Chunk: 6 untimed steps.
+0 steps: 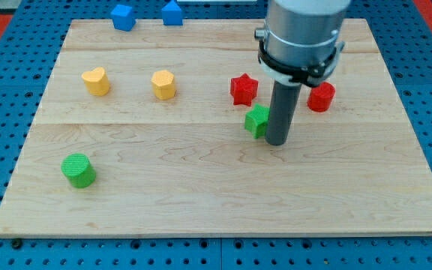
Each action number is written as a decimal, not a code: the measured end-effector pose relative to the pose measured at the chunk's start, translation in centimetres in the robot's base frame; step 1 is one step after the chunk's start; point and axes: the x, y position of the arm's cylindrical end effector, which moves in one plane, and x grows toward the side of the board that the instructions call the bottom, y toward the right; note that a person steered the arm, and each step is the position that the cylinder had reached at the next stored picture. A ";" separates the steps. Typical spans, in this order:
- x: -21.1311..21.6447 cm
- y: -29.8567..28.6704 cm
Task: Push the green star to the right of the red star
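Note:
The green star [256,120] lies near the board's middle, just below and slightly right of the red star [244,89]. My tip [277,141] stands right beside the green star, at its right and lower edge, touching or almost touching it. The rod and the arm's body hide part of the green star's right side and the board above it.
A red cylinder [322,97] sits right of the rod. A yellow heart [96,81] and a yellow hexagon block [163,85] lie at the left. A green cylinder [77,170] is at lower left. Two blue blocks [124,16] [172,13] sit at the top edge of the wooden board [216,202].

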 end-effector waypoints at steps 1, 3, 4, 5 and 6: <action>0.1 0.4; 0.8 -3.0; -1.6 -2.7; -2.7 -2.0; -4.1 -1.0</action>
